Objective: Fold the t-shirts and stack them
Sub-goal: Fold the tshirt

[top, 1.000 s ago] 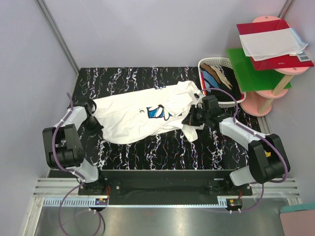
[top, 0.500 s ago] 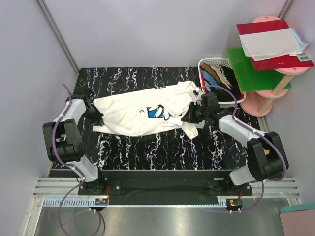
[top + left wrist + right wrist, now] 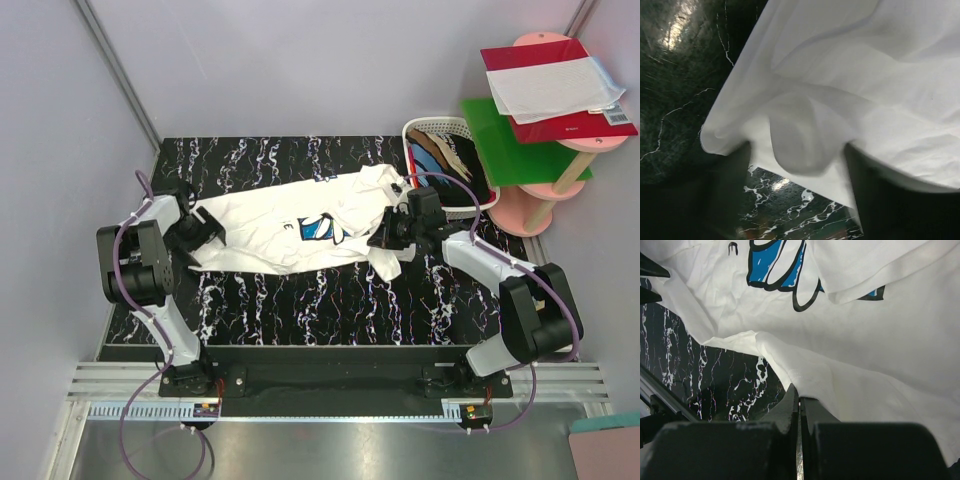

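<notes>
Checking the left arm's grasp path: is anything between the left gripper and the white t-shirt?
Nothing visible. An edge of the white t-shirt lies between the open fingers of the left gripper, above the dark marbled table.

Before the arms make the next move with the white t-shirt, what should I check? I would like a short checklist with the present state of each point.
1. Grip of the right claw on the white t-shirt edge: ok, shut on it.
2. Grip of the left claw on the hem: not ok, its fingers stand apart with cloth bulging between them.
3. Shirt spread flat: not ok, it is wrinkled and a flap covers part of the blue print.
4. Shirt free of the basket: cannot tell, its corner lies close to the rim.
</notes>
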Controlling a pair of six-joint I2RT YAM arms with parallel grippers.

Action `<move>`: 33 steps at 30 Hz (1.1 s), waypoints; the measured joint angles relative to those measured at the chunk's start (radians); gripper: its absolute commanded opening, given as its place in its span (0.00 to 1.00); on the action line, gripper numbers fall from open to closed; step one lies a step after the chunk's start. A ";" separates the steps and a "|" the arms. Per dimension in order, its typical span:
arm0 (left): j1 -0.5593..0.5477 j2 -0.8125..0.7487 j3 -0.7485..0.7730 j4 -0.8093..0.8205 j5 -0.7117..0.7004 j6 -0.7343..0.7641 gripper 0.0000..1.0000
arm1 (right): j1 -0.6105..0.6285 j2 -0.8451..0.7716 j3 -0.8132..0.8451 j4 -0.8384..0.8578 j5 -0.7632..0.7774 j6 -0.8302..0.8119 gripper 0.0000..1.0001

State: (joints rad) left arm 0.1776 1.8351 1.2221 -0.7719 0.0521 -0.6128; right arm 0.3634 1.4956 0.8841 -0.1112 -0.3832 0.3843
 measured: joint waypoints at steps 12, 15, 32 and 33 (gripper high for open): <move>-0.002 -0.014 -0.026 0.051 -0.001 -0.013 0.99 | 0.000 0.050 0.109 0.002 0.050 -0.026 0.02; -0.002 -0.013 -0.026 0.055 -0.005 -0.017 0.91 | 0.000 0.098 0.166 0.012 0.077 -0.037 0.02; -0.002 -0.019 -0.027 0.071 -0.018 -0.032 0.99 | 0.000 0.410 0.475 0.039 0.287 -0.100 0.06; -0.002 -0.027 -0.032 0.074 -0.017 -0.032 0.99 | 0.000 0.426 0.493 0.039 0.297 -0.105 0.08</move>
State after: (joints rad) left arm 0.1757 1.8084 1.1900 -0.6975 0.0349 -0.6449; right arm 0.3634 1.9217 1.3769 -0.0719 -0.0860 0.2790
